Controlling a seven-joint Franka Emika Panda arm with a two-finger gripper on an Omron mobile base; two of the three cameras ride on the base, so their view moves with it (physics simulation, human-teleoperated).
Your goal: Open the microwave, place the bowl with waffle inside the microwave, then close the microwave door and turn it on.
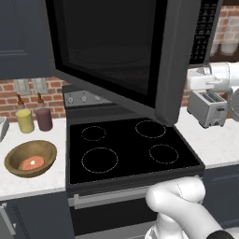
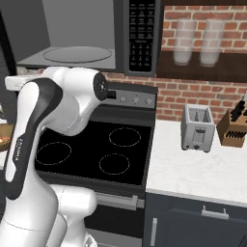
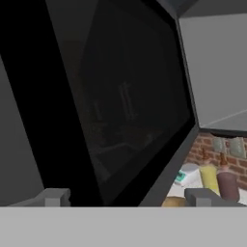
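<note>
While the microwave door [image 1: 116, 56] stands swung out over the stove [image 1: 130, 149], we see the microwave [image 2: 91, 34] open, its grey cavity and round glass turntable [image 2: 77, 54] bare, with the black keypad strip [image 2: 143, 36] at its right. In the hand view the door's black glass window [image 3: 125, 101] stands close ahead, its grey frame running down to the lower right, and the cavity's grey wall [image 3: 217, 67] shows beyond its edge.

The gripper [image 3: 128, 198] shows its two finger tips [image 3: 53, 197] far apart at the bottom of that view; the jaws are spread wide and have hold of nothing.

The bowl [image 1: 30, 158] sits on the white tabletop [image 1: 32, 179] left of the stove, well apart from the microwave, and the waffle [image 1: 32, 163] lies inside it. Behind the bowl, a yellow jar [image 1: 24, 120] and a maroon jar [image 1: 44, 118] stand side by side against the brick wall [image 2: 202, 94].

On the tabletop right of the stove we see a toaster [image 2: 198, 128], and further right a knife block [image 2: 232, 126]. Two pale jars [image 2: 195, 42] rest on a dark shelf [image 2: 202, 65] above them.
</note>
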